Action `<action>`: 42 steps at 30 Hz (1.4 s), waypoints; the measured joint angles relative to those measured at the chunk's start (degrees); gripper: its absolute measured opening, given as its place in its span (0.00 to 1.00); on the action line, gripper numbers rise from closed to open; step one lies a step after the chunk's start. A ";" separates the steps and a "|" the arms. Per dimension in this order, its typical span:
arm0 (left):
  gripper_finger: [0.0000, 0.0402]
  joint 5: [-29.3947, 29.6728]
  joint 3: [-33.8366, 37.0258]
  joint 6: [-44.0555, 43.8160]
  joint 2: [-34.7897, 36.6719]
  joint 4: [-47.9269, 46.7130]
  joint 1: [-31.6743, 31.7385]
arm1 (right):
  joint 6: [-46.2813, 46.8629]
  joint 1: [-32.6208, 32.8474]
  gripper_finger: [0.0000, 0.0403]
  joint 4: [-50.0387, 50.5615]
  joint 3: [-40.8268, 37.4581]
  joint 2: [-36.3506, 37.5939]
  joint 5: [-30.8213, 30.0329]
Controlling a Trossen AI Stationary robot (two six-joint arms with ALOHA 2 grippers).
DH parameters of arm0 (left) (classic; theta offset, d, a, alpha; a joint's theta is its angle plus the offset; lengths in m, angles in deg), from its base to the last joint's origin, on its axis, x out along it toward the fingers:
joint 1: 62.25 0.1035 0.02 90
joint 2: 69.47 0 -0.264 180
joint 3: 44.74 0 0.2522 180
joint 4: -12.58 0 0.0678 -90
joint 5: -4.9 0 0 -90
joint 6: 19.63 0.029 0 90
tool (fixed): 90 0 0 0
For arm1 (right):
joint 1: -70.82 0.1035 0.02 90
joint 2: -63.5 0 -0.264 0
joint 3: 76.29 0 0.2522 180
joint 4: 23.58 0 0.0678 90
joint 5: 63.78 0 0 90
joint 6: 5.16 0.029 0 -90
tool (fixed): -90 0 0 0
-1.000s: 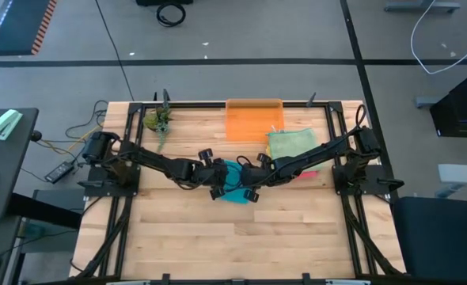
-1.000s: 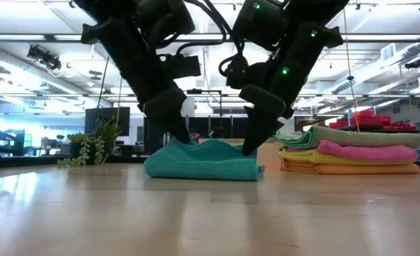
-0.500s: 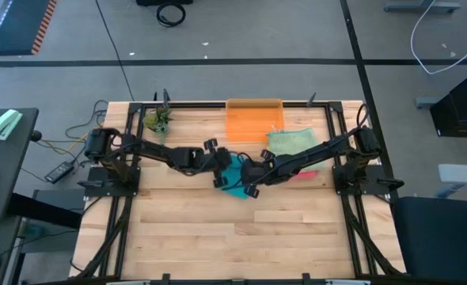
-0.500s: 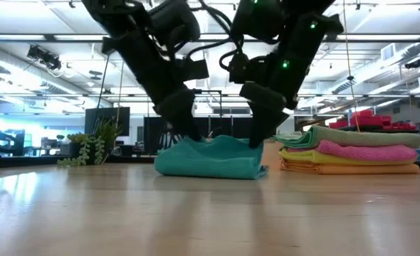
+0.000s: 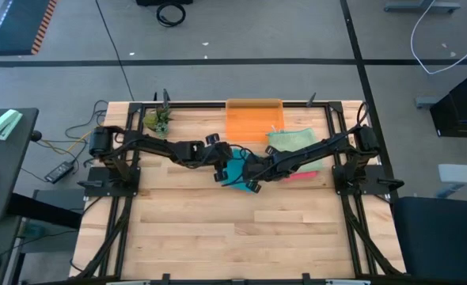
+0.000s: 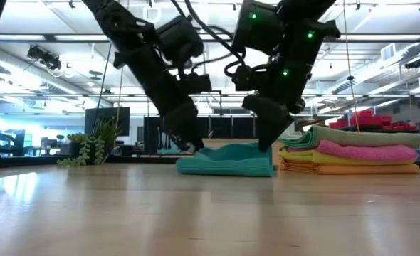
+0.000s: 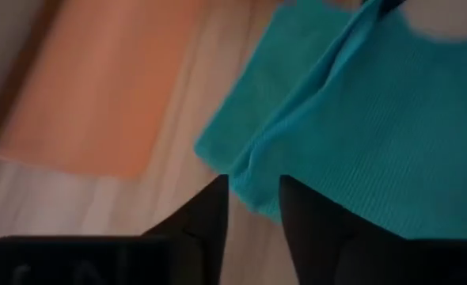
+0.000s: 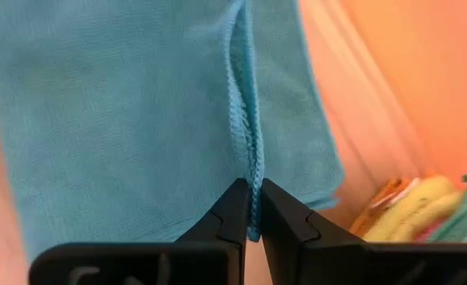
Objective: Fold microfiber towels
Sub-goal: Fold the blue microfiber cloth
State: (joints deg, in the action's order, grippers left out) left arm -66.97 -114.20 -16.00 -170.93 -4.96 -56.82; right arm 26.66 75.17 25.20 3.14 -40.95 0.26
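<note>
A teal microfiber towel [image 5: 235, 170] [image 6: 228, 162] lies folded on the wooden table's middle, close to a stack of folded towels [image 6: 352, 151]. My left gripper [image 5: 222, 167] [image 7: 253, 186] stands open at the towel's left end, with a corner edge of the cloth [image 7: 249, 190] in the gap between its fingers. My right gripper [image 5: 248, 178] [image 8: 252, 190] is shut on the towel at the end nearest the stack. My left gripper has the towel's edge between its open fingers; whether they touch it I cannot tell. My right gripper pinches the towel's hemmed edges [image 8: 250, 154], more than one layer, between its two fingers. The fingers slant down from above. The towel rests on the table, the held end [image 6: 262, 148] a little raised.
A translucent orange bin [image 5: 253, 120] stands at the far edge. The stack, sage green on top [image 5: 291, 142] over pink, yellow and orange, sits right of the teal towel. A small plant [image 5: 158, 120] is at the far left. The near half of the table [image 5: 233, 237] is bare wood.
Both grippers have gone toward the table's far edge and right, toward the stack. The teal towel has slid along the table with them. It now lies lower and flatter, its right end close to the stack.
</note>
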 joint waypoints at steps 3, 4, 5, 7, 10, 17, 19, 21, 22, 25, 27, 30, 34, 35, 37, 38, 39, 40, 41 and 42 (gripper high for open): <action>0.34 -0.03 -0.02 -0.16 2.44 -0.09 -0.18 | 0.25 -0.10 0.09 0.10 0.00 0.00 -1.57; 0.36 -0.44 -0.02 -0.29 3.03 -0.34 -0.34 | 0.48 -0.10 0.09 0.12 0.00 0.00 -1.99; 0.36 -1.07 -0.02 -0.65 3.48 -0.21 -0.55 | 0.78 -0.07 0.09 0.21 -0.02 0.00 -2.60; 0.37 -2.33 0.89 -1.49 4.26 1.03 -1.23 | 0.86 -0.04 0.09 0.30 -0.02 0.00 -3.53; 0.35 -2.90 5.45 -2.78 5.24 6.60 -2.17 | 0.49 0.15 0.09 0.27 -0.02 0.00 -5.18; 0.24 -2.69 19.10 -7.77 11.46 26.86 -1.84 | 0.37 2.09 0.09 2.09 -0.04 2.48 -6.25; 0.22 -2.95 22.04 -9.30 12.24 30.22 -1.34 | 0.96 2.56 0.09 2.36 -0.04 3.98 -6.73; 0.19 -3.10 23.93 -11.72 12.71 30.14 -0.40 | 1.26 2.80 0.09 2.95 -0.04 5.51 -6.87; 0.17 -3.20 24.64 -13.15 12.62 30.61 0.30 | 1.52 3.02 0.09 2.93 -0.04 6.15 -7.03; 0.10 -3.72 26.32 -16.76 11.82 31.89 1.32 | 2.53 3.13 0.09 3.00 -0.30 7.40 -6.83; 0.04 -5.10 27.14 -17.39 10.94 35.92 1.23 | 3.15 3.02 0.09 3.19 -0.33 7.46 -6.47; 0.02 -8.96 26.98 -18.52 6.61 41.97 0.97 | 4.47 2.41 0.09 3.83 -0.39 7.19 -6.19; 0.03 -9.81 25.58 -19.49 1.00 44.09 -0.24 | 7.01 1.38 0.09 6.34 -0.44 7.06 -5.99; 0.03 -9.82 25.44 -19.52 0.05 44.44 -0.47 | 7.36 1.19 0.09 6.67 -0.42 7.06 -6.00; 0.02 -9.39 25.18 -19.55 -1.85 45.30 -0.77 | 7.53 0.88 0.09 7.87 -0.44 7.06 -5.99; 0.02 -9.14 25.22 -19.55 -2.27 45.46 -0.88 | 7.75 0.86 0.09 7.67 -0.44 7.06 -5.99; 0.02 -9.00 25.21 -19.55 -2.85 46.81 -0.94 | 7.91 0.86 0.09 7.69 -0.44 7.06 -5.99; 0.03 -8.98 24.94 -19.42 -3.78 48.46 -0.97 | 7.91 0.88 0.09 7.84 -0.44 7.06 -5.96; 0.03 -9.01 24.87 -19.06 -4.30 49.61 -1.23 | 7.98 0.88 0.09 7.76 -0.44 7.06 -5.95; 0.03 -8.90 24.89 -18.13 -4.53 50.22 -1.66 | 8.36 0.88 0.09 7.60 -0.44 7.06 -5.95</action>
State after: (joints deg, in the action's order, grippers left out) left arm -75.87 -89.32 -34.13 -175.46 45.25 -58.47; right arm 35.02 76.05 32.80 2.70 -33.89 -5.68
